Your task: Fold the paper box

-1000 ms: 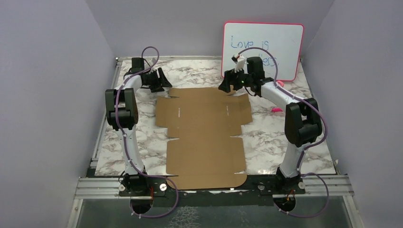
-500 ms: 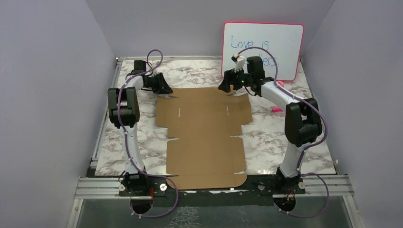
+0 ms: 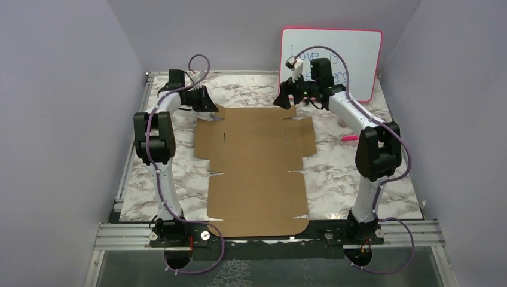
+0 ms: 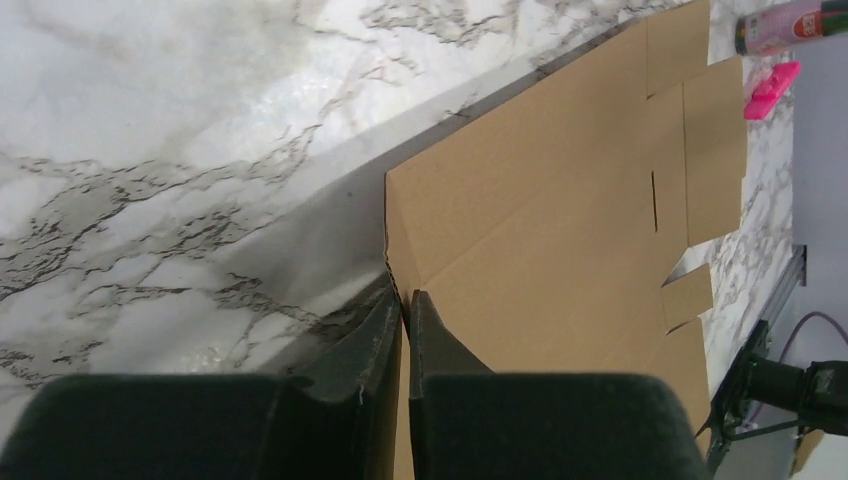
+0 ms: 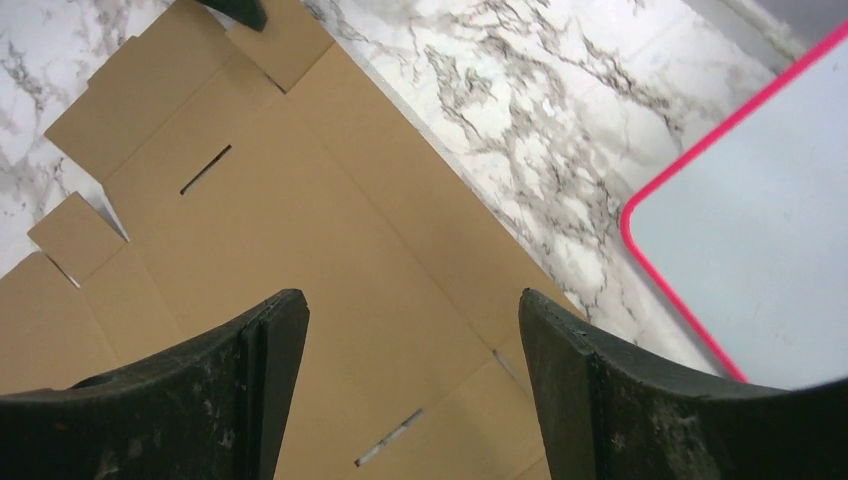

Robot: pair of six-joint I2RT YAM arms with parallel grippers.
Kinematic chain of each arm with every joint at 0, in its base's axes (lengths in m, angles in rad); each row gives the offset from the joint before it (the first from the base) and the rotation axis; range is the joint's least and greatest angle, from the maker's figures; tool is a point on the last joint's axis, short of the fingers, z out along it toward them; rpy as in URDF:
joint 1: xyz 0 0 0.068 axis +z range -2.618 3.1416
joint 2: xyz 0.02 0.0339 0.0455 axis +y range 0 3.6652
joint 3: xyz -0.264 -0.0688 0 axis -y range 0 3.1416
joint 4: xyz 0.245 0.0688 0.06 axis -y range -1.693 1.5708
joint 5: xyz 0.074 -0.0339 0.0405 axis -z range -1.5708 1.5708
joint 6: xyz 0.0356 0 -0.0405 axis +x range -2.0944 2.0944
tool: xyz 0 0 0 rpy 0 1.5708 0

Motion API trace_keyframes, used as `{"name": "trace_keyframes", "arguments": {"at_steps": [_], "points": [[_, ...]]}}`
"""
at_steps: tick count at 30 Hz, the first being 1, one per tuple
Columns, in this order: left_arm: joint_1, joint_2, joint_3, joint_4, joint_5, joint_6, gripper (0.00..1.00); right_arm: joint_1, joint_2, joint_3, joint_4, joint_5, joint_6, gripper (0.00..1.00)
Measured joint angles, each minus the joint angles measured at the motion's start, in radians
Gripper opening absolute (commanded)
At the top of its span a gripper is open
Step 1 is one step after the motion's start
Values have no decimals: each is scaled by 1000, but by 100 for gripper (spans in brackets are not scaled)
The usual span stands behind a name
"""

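**Far edge in hand, first fold to come**

Our left gripper [image 4: 405, 300] is pressed together on cardboard, pinching the edge of the box [image 3: 257, 167] at its far left corner. In the left wrist view that corner sits at lower centre, and it is raised off the table [image 3: 341, 179], throwing a shadow on the marble beneath it.

Our right gripper [image 5: 410, 305] is spread wide and holds nothing. It hovers over the sheet's far right corner, at upper centre of the top view, just in front of the whiteboard [image 3: 335, 60].

The rest of the box lies flat and unfolded. It runs from the near edge of the table, at bottom centre of the top view, up to the two grippers, with its flaps and slots all showing.

We judge the task barely begun: the step in hand is taking hold of the far edge, and only one corner is held. The next move calls for the right gripper to come down and close on its own corner. Both arms should then lift together, so that the far panel bends along its crease and does not twist or tear.
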Motion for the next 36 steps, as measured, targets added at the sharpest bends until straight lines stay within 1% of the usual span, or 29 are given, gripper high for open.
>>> {"name": "trace_keyframes", "arguments": {"at_steps": [3, 12, 17, 22, 25, 29, 34, 36], "points": [[-23, -60, -18, 2, -14, 35, 7, 0, 28, 65, -64, -51, -93, 82], [-96, -201, -93, 44, -53, 85, 7, 0, 77, 122, -191, -134, -363, 82], [-147, -273, -156, 86, -82, 106, 7, 0, 124, 196, -253, -137, -439, 82], [-178, -347, -218, 151, -96, 109, 7, 0, 168, 269, -328, -140, -501, 78], [-186, -381, -248, 187, -101, 109, 7, 0, 192, 293, -368, -141, -528, 72], [-188, -415, -283, 229, -104, 106, 7, 0, 221, 316, -424, -148, -555, 55], [-189, -433, -315, 269, -112, 98, 9, 0, 242, 366, -496, -167, -585, 47], [-191, -433, -320, 277, -116, 95, 10, 0, 242, 382, -518, -176, -597, 42]]}}
